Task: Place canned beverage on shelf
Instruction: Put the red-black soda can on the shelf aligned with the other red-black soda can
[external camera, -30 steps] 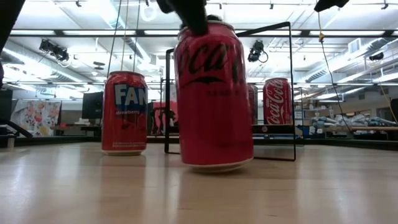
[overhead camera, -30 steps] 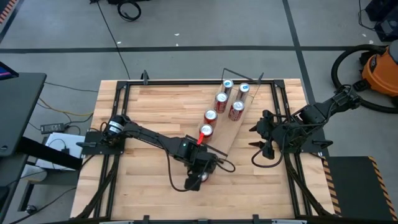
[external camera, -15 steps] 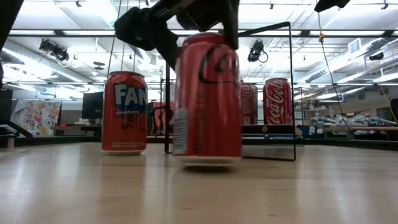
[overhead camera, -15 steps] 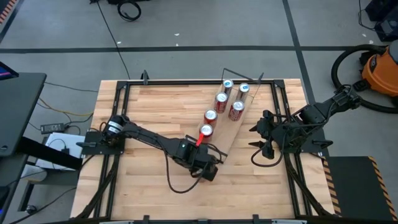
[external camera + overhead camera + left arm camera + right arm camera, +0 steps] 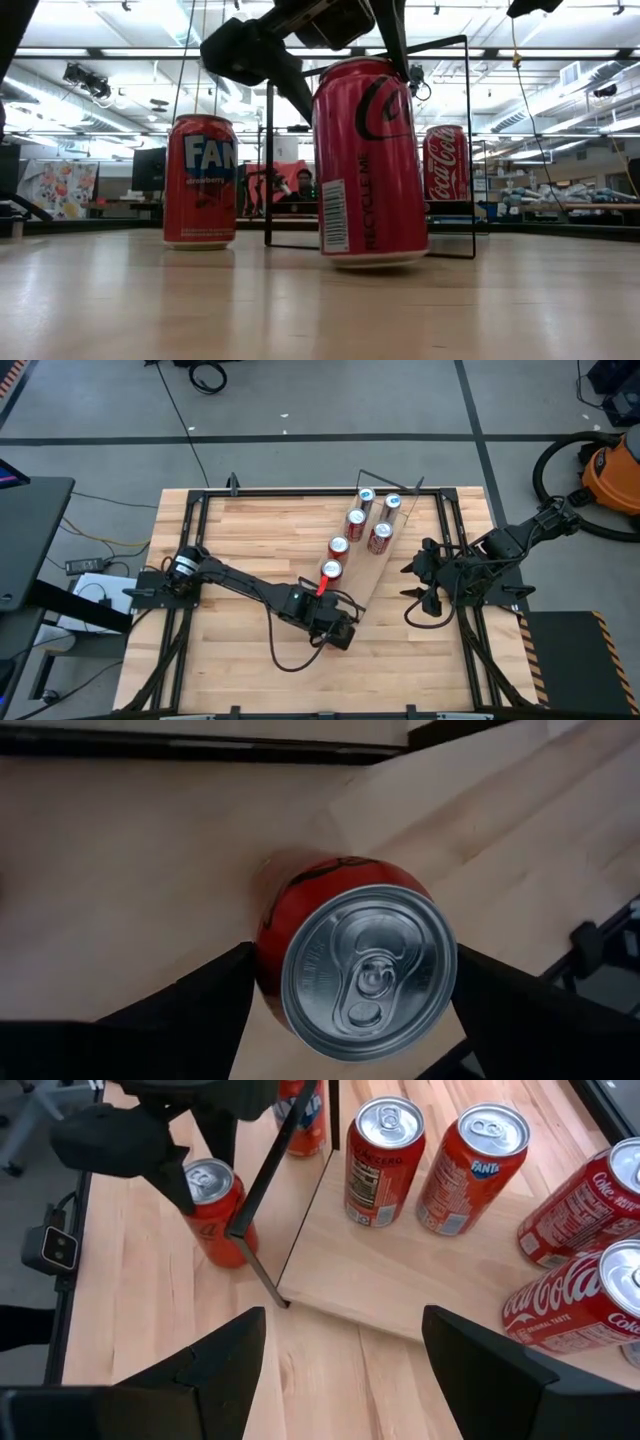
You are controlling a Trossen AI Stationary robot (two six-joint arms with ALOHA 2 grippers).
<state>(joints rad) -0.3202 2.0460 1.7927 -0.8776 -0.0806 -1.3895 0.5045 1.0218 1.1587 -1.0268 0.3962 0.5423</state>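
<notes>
A red can [image 5: 370, 165] sits in my left gripper [image 5: 338, 632], at the table's near middle. It stands just off the corner of the shelf [image 5: 363, 572], a light-wood board with a thin black wire frame [image 5: 470, 150]. The left wrist view looks down on the can's silver top [image 5: 365, 975], with my left gripper [image 5: 350, 982] around it. My right gripper [image 5: 410, 580] hangs open and still at the table's right edge, nothing between its fingers [image 5: 345, 1350]. My left gripper pinches the can's upper wall [image 5: 268, 952] between its two fingers, one on each side just under the rim. The fingers [image 5: 290, 85] come from above, slanting down. The can stays nearly upright, leaning a little, its base [image 5: 375, 262] at the tabletop; whether it touches cannot be told.
Several cans [image 5: 385, 1145] stand on the shelf board [image 5: 370, 1280], Coca-Cola ones [image 5: 575, 1205] farther along it. A Fanta can [image 5: 200, 180] stands beside the wire frame's near end. Black frame rails [image 5: 200, 495] border the tabletop. Bare wood lies on the table's left half [image 5: 250, 540].
My left gripper has rolled about its own pointing line without leaving its place. The can has turned about its upright axis with it: the logo side faced the low camera before, the barcode side does now. The can has also shifted slightly toward the shelf's frame.
</notes>
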